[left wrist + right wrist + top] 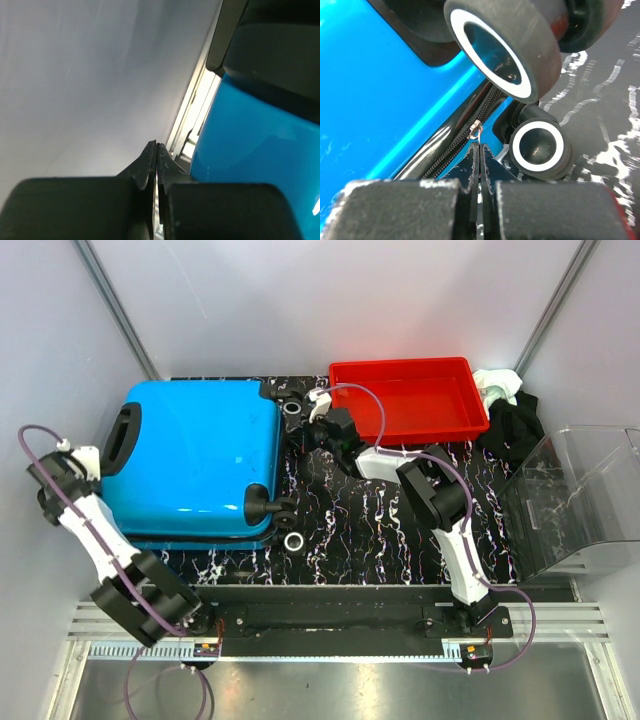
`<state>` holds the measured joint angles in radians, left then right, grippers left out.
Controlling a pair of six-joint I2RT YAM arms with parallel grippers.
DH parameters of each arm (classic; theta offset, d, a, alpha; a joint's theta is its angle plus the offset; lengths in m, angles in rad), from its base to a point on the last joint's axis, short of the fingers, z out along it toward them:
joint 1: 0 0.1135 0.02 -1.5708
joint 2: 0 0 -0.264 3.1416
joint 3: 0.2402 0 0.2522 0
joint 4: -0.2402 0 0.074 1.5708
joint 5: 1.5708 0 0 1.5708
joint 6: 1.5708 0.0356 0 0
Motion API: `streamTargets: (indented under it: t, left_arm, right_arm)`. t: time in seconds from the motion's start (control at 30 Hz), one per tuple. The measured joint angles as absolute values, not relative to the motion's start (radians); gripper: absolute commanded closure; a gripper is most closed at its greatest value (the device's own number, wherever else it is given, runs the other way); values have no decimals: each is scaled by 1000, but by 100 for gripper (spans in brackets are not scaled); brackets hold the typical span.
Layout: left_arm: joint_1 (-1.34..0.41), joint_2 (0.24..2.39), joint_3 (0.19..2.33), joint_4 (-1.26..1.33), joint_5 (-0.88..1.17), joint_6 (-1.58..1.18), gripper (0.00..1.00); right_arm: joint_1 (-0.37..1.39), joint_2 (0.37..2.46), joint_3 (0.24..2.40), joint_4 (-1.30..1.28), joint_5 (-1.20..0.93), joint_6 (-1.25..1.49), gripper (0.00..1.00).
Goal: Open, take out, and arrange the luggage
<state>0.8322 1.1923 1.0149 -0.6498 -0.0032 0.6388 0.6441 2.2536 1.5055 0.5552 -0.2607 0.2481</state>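
The luggage (195, 455), a big bright blue hard-shell case, lies flat and closed on the left of the marbled table. Its black wheels (293, 408) face the middle. At that wheel end my right gripper (318, 425) is shut on the small metal zipper pull (476, 130). The pull sits on the black zipper (455, 155) between the two wheels (505, 45) and just above the gripper's closed tips (479, 146). My left gripper (85, 455) is by the case's black handle (120, 437) at the left end. In the left wrist view it (156, 147) is shut on nothing, with the blue shell (255, 145) just to its right.
A red tray (470, 390) stands at the back right, with black and white cloth (505, 410) beside it. A clear plastic bin (580, 500) lies at the right edge. White walls close in behind and to the left of the case.
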Motion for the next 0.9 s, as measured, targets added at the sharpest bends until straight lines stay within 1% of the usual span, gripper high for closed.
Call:
streamTargets:
  t: [0.13, 0.33, 0.43, 0.47, 0.5, 0.6, 0.7, 0.8, 0.83, 0.9]
  left_arm:
    - [731, 1312, 1110, -653, -64, 593, 100]
    - [577, 1488, 1269, -648, -215, 567, 100]
    - [495, 1536, 1318, -628, -287, 567, 93]
    - [467, 1538, 1323, -622, -305, 567, 91]
    - [439, 1537, 1323, -614, -323, 567, 83]
    - [382, 1506, 1312, -584, -366, 564, 79]
    - [339, 1441, 1255, -535, -389, 564, 78]
    - [326, 1382, 1187, -477, -392, 574, 74]
    - [321, 1353, 1161, -464, -390, 579, 69]
    - [297, 1272, 1111, -470, -392, 598, 64]
  right_arm:
    - [629, 2251, 1491, 558, -233, 250, 100]
    - [616, 2251, 1487, 553, -181, 250, 100]
    - [601, 2251, 1487, 551, -147, 247, 100]
    - [596, 2251, 1488, 551, -138, 246, 100]
    - [592, 2251, 1489, 550, -130, 246, 100]
    - [587, 2251, 1497, 536, -119, 245, 100]
    - [587, 2251, 1501, 527, -117, 245, 100]
    - [587, 2251, 1503, 524, -117, 243, 100]
    - [587, 2251, 1504, 523, -117, 242, 100]
    - [587, 2251, 1509, 514, -117, 240, 100]
